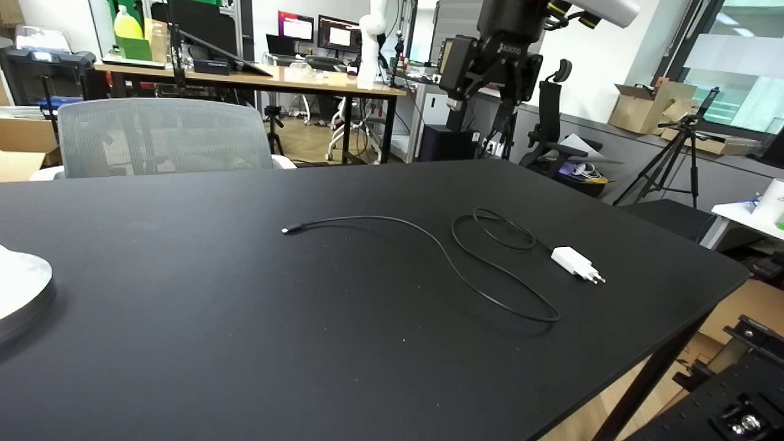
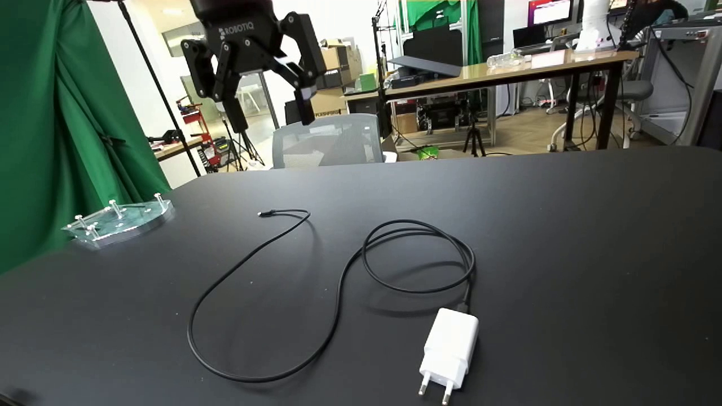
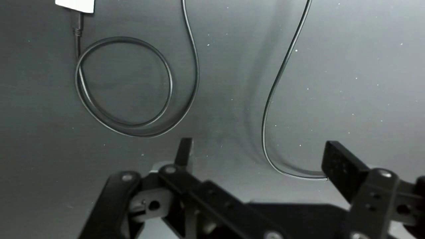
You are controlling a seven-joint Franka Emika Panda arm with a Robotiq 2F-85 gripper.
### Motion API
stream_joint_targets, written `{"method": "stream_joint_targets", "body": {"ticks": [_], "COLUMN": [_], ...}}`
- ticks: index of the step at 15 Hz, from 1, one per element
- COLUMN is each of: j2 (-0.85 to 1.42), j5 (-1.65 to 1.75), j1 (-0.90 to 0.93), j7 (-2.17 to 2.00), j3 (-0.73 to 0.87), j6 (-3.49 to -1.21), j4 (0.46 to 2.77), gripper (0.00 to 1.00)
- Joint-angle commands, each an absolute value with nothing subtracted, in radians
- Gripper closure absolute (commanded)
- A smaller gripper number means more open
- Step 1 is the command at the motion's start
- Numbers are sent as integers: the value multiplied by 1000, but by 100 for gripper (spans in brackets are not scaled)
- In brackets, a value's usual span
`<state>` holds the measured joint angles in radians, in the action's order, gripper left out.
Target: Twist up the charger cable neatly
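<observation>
The black charger cable lies on the dark table in both exterior views. It forms one round loop beside its white plug, then a wide bend toward its small dark connector. The plug has its prongs pointing away from the loop. In the wrist view the loop of the cable is at upper left, and the plug is cut by the top edge. The connector end is hidden behind a finger there. My gripper is open and empty, high above the table in both exterior views.
A clear plate with upright bolts lies near the table's edge. A pale rounded object is cut by the frame edge. A grey mesh chair stands behind the table. The black table's edge runs past the plug.
</observation>
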<state>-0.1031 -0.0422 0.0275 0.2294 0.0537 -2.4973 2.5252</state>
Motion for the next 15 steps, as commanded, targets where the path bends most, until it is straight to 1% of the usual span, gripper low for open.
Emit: {"method": "stream_joint_targets", "body": {"ticks": [1,12,13,15], "j2": [-90,277,208,246], "j5": [-22,-2,-15,-13], "j1": [16,15,6,3], "j7": [200,179,213,214], "j3": [38,6,-2,-6], "j6": [-2500,-2591,-2582,-2593], "j4": [2523,2415,2467,2456], "gripper": [0,0,0,0]}}
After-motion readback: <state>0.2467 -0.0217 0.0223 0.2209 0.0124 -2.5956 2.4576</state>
